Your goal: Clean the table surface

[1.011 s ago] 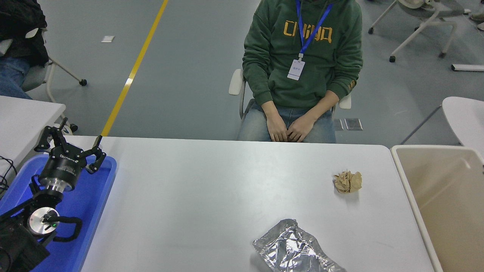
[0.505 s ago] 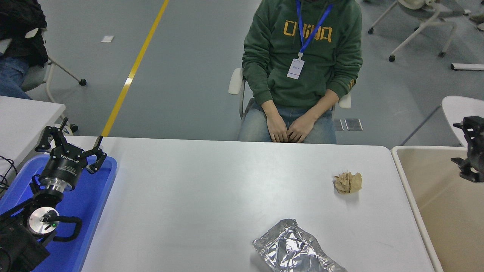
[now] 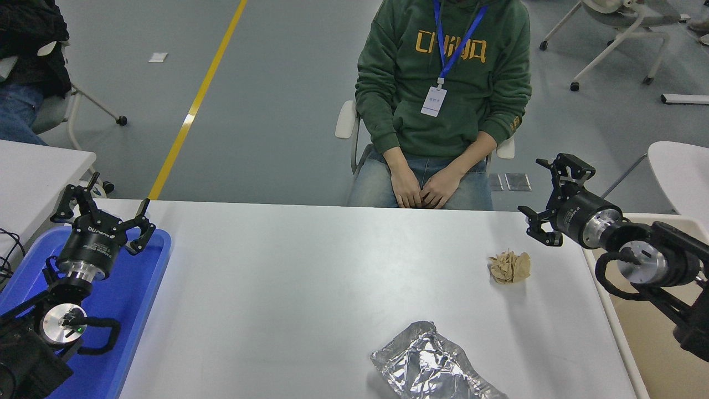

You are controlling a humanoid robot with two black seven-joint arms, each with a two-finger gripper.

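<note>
Big white worktop (image 3: 310, 288) fills most of view, matte, rounded far-right corner; spans from blue tray at left to beige bin at right.

Beige bin (image 3: 637, 354) just beside worktop's right edge, pale rim; inside partly hidden by right arm, nothing seen in visible part. Blue tray (image 3: 141, 310) at worktop's left end, under left arm; contents hidden by arm, can't tell.

Person in green hoodie (image 3: 443, 83) seated at far side, centre-right, hands together on lap, blue lanyard w/ badge.

Right arm in from right edge, passing over bin's far-left rim. Right pincer (image 3: 540, 194) above worktop's far-right corner, pointing left/away; fingers wide apart, holding nothing, touching nothing. Near the paper ball but clear of it, up and to the right.

Left arm parked lower left over blue tray. Left pincer (image 3: 102, 208) over tray's far end, fingers spread wide, empty.

Crumpled foil sheet (image 3: 432, 366) flat on worktop near front edge, right of centre, running off bottom of frame. Well apart from both pincers.

Crumpled tan paper ball (image 3: 509, 267) on worktop, right side, between foil and right pincer, near bin's rim but not touching.

Bkgd: grey floor w/ yellow line (image 3: 194, 105), wheeled chairs top right and top left, smaller white tables at left and right edges.
</note>
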